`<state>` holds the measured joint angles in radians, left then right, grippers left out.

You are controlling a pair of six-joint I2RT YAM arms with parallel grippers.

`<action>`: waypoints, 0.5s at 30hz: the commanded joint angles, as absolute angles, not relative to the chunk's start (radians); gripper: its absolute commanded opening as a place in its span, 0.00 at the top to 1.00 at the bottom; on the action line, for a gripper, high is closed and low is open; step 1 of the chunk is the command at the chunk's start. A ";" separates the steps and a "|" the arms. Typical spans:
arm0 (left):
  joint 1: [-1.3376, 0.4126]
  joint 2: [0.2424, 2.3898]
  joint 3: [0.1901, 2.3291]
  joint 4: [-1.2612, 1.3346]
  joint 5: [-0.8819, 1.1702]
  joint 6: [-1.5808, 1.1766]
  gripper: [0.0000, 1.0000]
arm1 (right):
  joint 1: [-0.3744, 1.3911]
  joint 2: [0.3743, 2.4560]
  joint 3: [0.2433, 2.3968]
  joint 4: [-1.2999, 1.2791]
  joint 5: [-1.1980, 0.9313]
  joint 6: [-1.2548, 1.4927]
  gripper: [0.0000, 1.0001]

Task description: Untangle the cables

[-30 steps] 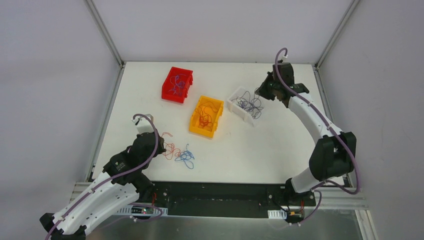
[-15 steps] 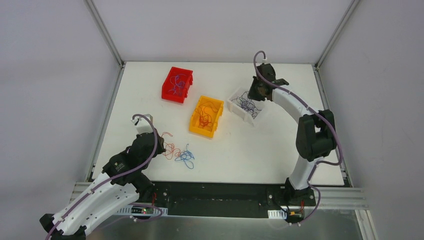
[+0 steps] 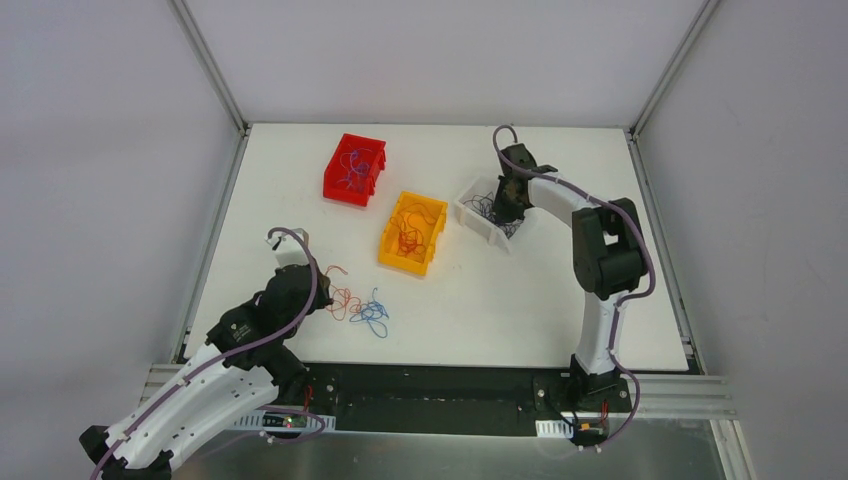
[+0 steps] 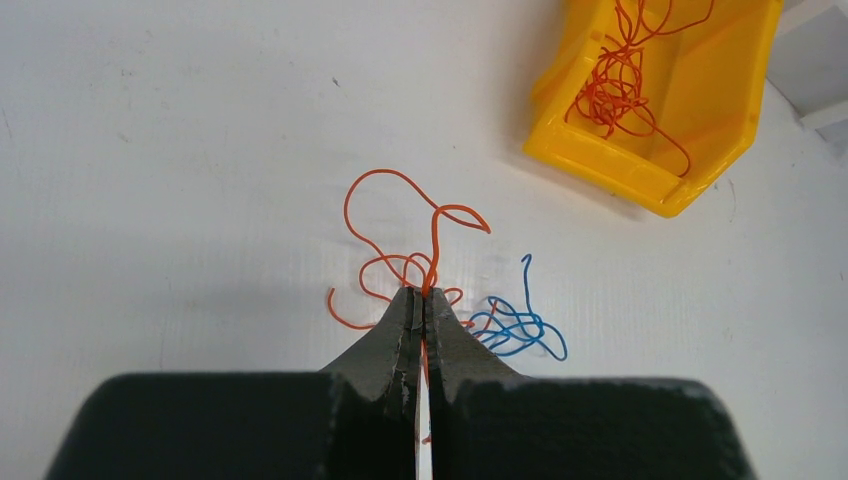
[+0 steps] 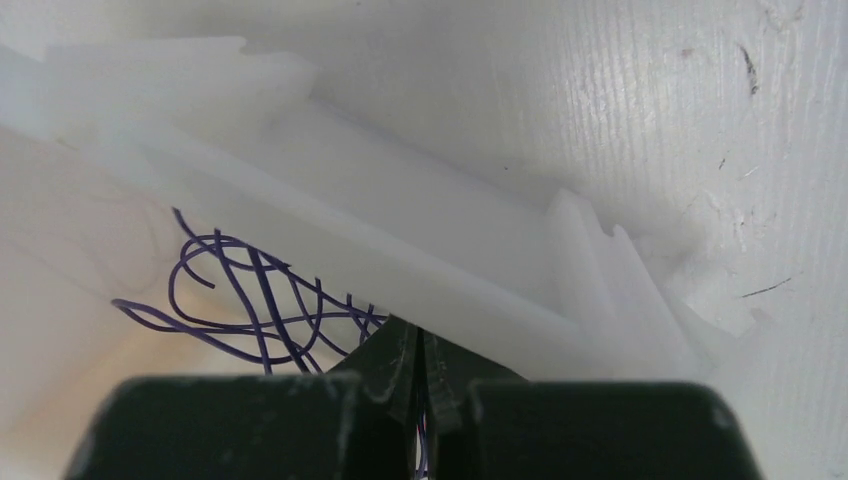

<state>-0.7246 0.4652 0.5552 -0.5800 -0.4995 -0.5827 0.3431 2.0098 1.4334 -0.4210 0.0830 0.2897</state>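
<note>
A knot of orange cable (image 4: 400, 225) and blue cable (image 4: 515, 325) lies on the white table in front of my left arm; it also shows in the top view (image 3: 355, 305). My left gripper (image 4: 422, 295) is shut on an orange strand that runs between its jaws. My right gripper (image 5: 420, 340) is low inside the white bin (image 5: 420, 250), shut on dark purple cable (image 5: 250, 300) that passes between its jaws. In the top view the right gripper (image 3: 505, 200) sits over the white bin (image 3: 470, 212).
A yellow bin (image 3: 412, 232) holds orange cables; it also shows in the left wrist view (image 4: 660, 90). A red bin (image 3: 354, 168) holds blue and purple cables. The white bin's rim is close against my right fingers. Metal frame rails border the table.
My right arm has moved down from above the white bin into it. My left arm and the orange and blue knot have not moved.
</note>
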 commanded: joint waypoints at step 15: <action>-0.718 0.512 0.624 -0.537 -0.352 -0.527 1.00 | 0.376 1.725 1.566 -0.570 0.122 0.225 0.59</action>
